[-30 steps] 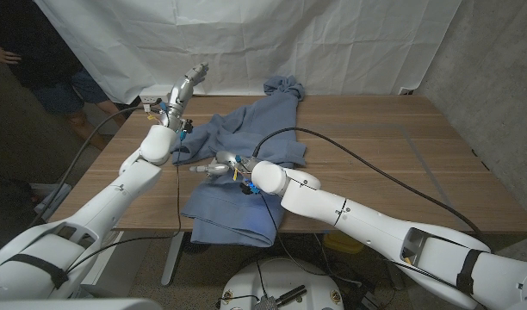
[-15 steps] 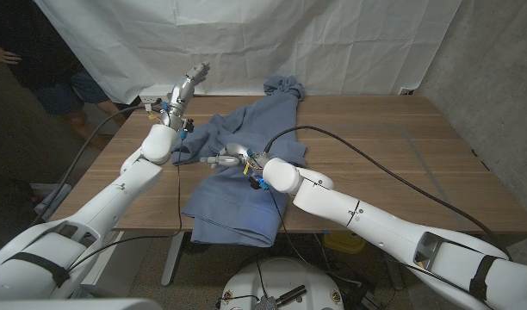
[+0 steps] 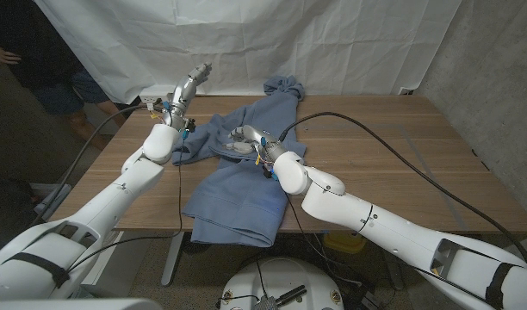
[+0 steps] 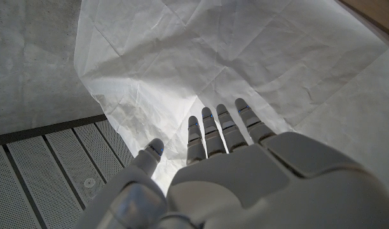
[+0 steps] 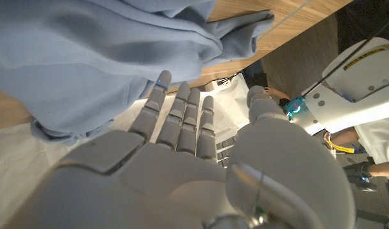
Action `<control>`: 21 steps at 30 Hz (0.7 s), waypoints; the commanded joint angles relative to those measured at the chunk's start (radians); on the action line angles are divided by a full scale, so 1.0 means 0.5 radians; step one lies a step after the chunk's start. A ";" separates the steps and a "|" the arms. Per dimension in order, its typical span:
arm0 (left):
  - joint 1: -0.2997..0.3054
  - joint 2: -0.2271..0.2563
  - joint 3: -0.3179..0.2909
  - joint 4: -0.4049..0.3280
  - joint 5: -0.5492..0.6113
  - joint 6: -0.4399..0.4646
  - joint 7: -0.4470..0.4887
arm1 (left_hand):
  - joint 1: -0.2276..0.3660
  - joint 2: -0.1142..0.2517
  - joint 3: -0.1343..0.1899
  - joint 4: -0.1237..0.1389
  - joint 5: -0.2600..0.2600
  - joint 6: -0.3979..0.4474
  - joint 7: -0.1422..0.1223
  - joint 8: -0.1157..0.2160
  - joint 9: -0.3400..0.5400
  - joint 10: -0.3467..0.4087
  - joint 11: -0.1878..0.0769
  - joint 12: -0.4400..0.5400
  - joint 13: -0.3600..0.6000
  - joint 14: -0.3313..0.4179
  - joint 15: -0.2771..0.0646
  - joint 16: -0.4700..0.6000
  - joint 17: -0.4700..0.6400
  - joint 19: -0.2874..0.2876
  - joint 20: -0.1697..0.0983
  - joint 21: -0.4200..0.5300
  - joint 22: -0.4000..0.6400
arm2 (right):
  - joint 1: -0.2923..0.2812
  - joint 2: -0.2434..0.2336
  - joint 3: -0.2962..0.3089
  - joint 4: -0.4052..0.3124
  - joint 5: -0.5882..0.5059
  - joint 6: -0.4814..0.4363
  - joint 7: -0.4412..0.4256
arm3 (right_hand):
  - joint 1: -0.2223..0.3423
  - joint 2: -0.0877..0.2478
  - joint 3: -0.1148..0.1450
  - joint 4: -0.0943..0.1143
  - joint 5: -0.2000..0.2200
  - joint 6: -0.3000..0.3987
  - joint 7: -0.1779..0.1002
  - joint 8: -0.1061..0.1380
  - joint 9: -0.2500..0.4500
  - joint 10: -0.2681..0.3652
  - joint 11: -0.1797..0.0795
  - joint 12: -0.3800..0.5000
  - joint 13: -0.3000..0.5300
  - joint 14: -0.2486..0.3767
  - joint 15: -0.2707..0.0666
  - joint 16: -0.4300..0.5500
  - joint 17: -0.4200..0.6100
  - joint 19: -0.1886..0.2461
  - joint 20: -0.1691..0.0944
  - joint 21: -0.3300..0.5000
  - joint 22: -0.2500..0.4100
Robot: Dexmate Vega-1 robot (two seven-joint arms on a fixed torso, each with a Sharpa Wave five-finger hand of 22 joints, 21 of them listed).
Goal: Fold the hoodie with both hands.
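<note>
- The blue hoodie (image 3: 246, 164) lies spread on the wooden table (image 3: 393, 155), running from the table's far edge at about 12 o'clock down to the near edge at about 7 o'clock, where its lower part hangs over the edge
- Its far end is bunched into a heap against the white backdrop sheet (image 3: 332, 43)
- A sleeve reaches out toward 9 o'clock, ending just beside the left arm
- The left hand (image 3: 193, 79) is raised above the table's far-left corner, at about 10 o'clock from the hoodie's middle; its fingers (image 4: 213, 130) are straight and slightly apart, and it holds nothing
- In the left wrist view that hand points toward the white sheet
- The right hand (image 3: 243, 138) hovers over the hoodie's upper middle; its fingers (image 5: 182, 117) are extended side by side with the thumb apart, and nothing is in its hold
- In the right wrist view the fingertips point at the blue cloth (image 5: 99, 57); whether they touch it I cannot tell
- A black cable (image 3: 384, 146) arcs over the table at about 3 o'clock of the hoodie
</note>
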 commanded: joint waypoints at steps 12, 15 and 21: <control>0.044 0.027 -0.018 -0.144 -0.025 0.068 -0.020 | 0.007 0.122 -0.009 0.006 0.012 -0.005 0.001 -0.002 0.003 0.003 0.008 -0.007 0.009 -0.005 -0.001 0.002 0.004 0.013 0.005 -0.009 0.006 | 0.273 -0.003 -0.613 0.007 -1.082 -1.007 0.440 | 0.098 -0.112 0.079 -0.033 0.055 -0.349 -0.025 -0.108 -0.011 -0.298 -0.040 -0.086 0.009 -0.255 -0.011 -0.024 -0.010 -0.070 -0.031 -0.067 0.004; 0.063 0.035 -0.029 -0.172 -0.027 0.077 -0.011 | 0.006 0.122 -0.010 0.006 0.012 -0.004 0.002 -0.002 0.003 0.002 0.009 -0.007 0.009 -0.004 -0.001 0.002 0.004 0.015 0.002 -0.009 0.006 | 0.307 0.024 -0.690 0.076 -1.225 -1.071 0.510 | 0.157 -0.118 0.105 -0.045 0.070 -0.359 -0.034 -0.102 -0.014 -0.310 -0.057 -0.086 0.009 -0.272 -0.028 -0.020 -0.015 -0.068 -0.046 -0.074 0.002; 0.108 0.050 -0.060 -0.228 -0.050 0.084 0.000 | 0.004 0.121 -0.012 0.008 0.012 -0.003 0.004 -0.001 0.003 0.003 0.004 -0.007 0.009 -0.004 0.000 0.002 0.005 0.016 0.003 -0.009 0.006 | 0.356 0.059 -0.782 0.200 -1.455 -1.122 0.700 | 0.252 -0.124 0.148 -0.050 0.093 -0.357 -0.067 -0.090 -0.020 -0.309 -0.100 -0.080 0.008 -0.261 -0.062 -0.002 -0.021 -0.057 -0.063 -0.082 0.000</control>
